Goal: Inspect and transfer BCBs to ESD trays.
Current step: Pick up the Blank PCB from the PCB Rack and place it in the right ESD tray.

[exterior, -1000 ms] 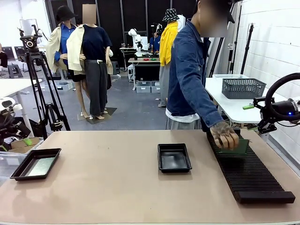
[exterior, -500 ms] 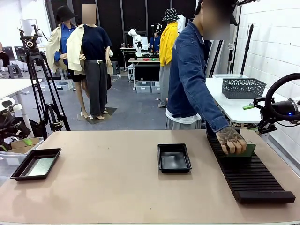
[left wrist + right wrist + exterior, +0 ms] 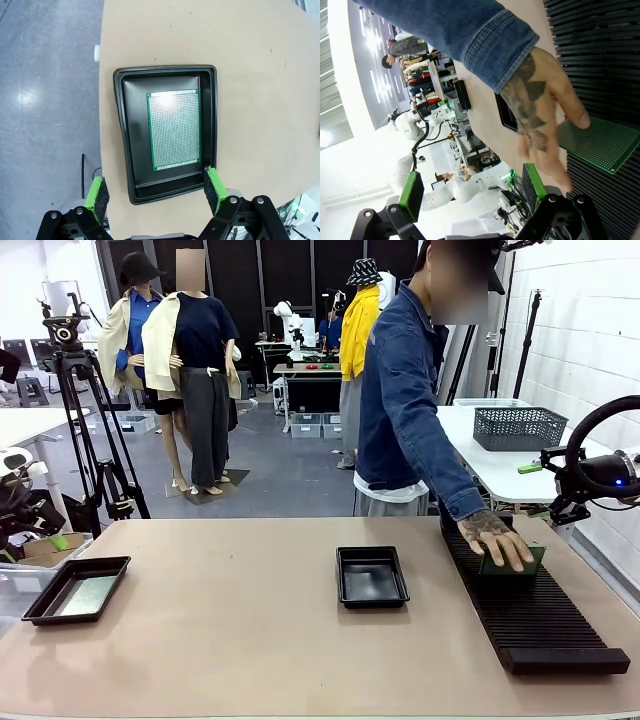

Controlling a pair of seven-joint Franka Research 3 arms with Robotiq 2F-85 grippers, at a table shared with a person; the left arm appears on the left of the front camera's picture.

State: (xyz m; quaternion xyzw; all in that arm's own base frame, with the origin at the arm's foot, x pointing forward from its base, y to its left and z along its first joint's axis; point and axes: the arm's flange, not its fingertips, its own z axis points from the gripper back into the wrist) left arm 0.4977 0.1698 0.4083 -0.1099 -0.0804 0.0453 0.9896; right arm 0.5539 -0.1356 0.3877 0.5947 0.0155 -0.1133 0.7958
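One green BCB [image 3: 175, 128] lies flat inside a black ESD tray [image 3: 124, 125] at the table's left edge. My left gripper [image 3: 156, 192] hovers above that tray, open and holding nothing. The same tray [image 3: 40, 602] sits at the left of the front view, and a second, empty ESD tray [image 3: 372, 596] stands mid-table. At the right, a person's hand [image 3: 500, 538] sets another BCB [image 3: 530, 561] on edge in a ribbed black rack [image 3: 535, 620]. My right gripper [image 3: 471, 192] is open above that hand [image 3: 540, 115] and that BCB [image 3: 605, 145].
The long slotted rack [image 3: 600, 45] runs along the table's right side. The person in a denim sleeve [image 3: 410, 430] leans over the far edge. My right arm [image 3: 600, 472] stands beyond the right edge. A tripod [image 3: 85, 420] is off the far left corner. Bare tabletop [image 3: 220, 630] lies between the trays.
The person's hand has brought the board down and slightly nearer along the rack, from tilted in the fingers to standing on edge in the slots under the fingers. Neither arm has moved.
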